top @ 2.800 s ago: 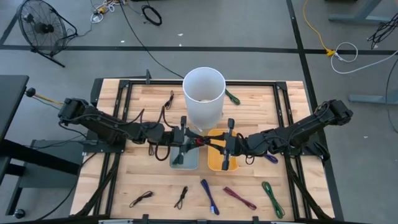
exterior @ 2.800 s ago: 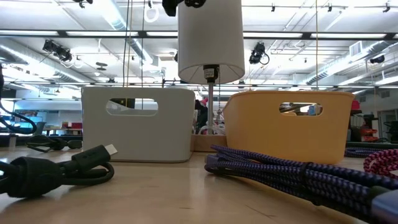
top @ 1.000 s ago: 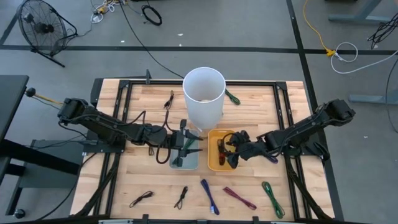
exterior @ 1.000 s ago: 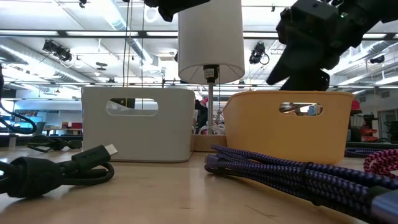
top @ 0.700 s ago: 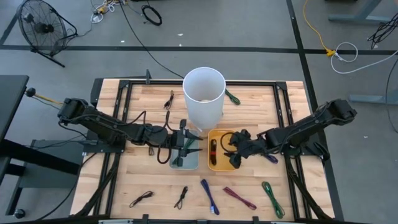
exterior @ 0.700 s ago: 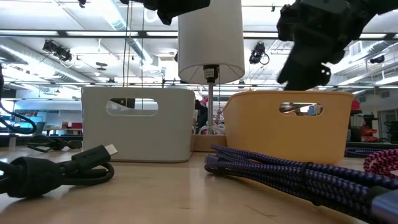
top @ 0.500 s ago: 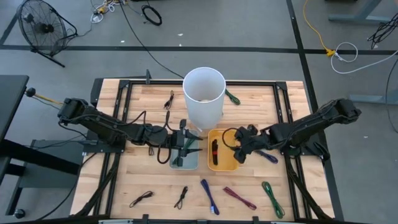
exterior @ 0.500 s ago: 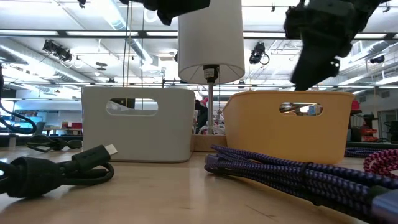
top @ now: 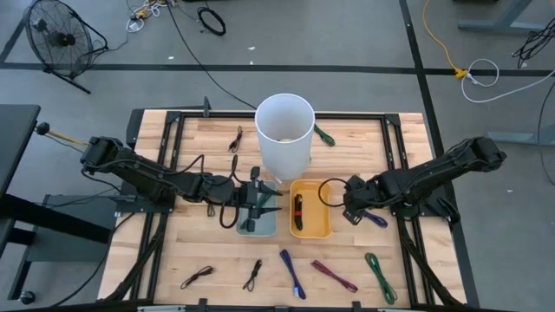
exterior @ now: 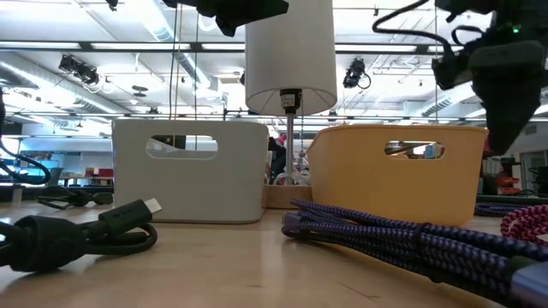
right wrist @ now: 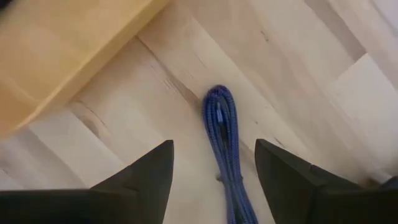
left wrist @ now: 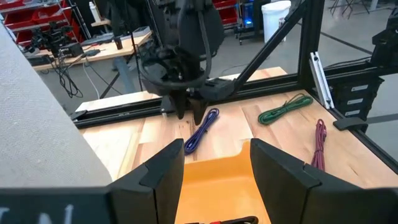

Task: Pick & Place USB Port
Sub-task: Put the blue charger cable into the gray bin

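A coiled purple USB cable (right wrist: 221, 127) lies on the wood just right of the yellow bin (top: 317, 218). My right gripper (right wrist: 212, 149) hovers open above it, fingers pointing down, one on either side of the coil's end, touching nothing. From the left wrist view that gripper (left wrist: 188, 111) stands over the same purple cable (left wrist: 202, 130). A red-and-black cable (top: 297, 208) lies inside the yellow bin. My left gripper (top: 264, 204) waits open above the grey bin (top: 257, 228), holding nothing.
A tall white cylinder (top: 284, 132) stands behind the two bins. More cables lie loose: green (top: 379, 276), maroon (top: 334, 276) and blue (top: 292, 273) near the front edge, black ones (top: 199, 276) at front left, and a green one (top: 323, 134) at the back. A black frame borders the table.
My right gripper has drawn away from over the yellow bin toward the table's right edge and now hangs over the purple cable. The red-and-black cable has come into sight lying in the yellow bin.
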Robot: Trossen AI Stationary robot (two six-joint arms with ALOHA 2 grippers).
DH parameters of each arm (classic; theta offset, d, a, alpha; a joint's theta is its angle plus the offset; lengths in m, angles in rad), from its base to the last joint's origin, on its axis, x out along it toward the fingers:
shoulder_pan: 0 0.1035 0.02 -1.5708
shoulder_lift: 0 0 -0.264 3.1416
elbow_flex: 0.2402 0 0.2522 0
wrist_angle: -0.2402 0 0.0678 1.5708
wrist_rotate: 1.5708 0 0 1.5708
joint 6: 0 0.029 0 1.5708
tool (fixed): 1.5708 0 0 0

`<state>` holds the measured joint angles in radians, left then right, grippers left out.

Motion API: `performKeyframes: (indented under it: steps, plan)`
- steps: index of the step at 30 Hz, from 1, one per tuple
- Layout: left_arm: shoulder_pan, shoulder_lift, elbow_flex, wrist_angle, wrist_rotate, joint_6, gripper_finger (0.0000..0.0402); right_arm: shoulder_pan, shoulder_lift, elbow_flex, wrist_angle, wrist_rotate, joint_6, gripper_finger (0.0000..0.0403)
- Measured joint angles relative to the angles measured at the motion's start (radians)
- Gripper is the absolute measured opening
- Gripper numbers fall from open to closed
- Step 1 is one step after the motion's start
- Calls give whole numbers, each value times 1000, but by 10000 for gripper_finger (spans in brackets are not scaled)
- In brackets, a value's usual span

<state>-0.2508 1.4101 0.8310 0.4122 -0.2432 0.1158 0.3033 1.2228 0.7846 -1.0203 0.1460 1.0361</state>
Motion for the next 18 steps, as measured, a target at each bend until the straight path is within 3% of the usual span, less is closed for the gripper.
performKeyframes:
  steps: [7,18]
  plan:
    - [0,0,0,-5,0,0,190,11,0,-120,15,-72,37,224]
    - [1,0,0,-7,0,-1,190,11,1,-270,241,-140,48,224]
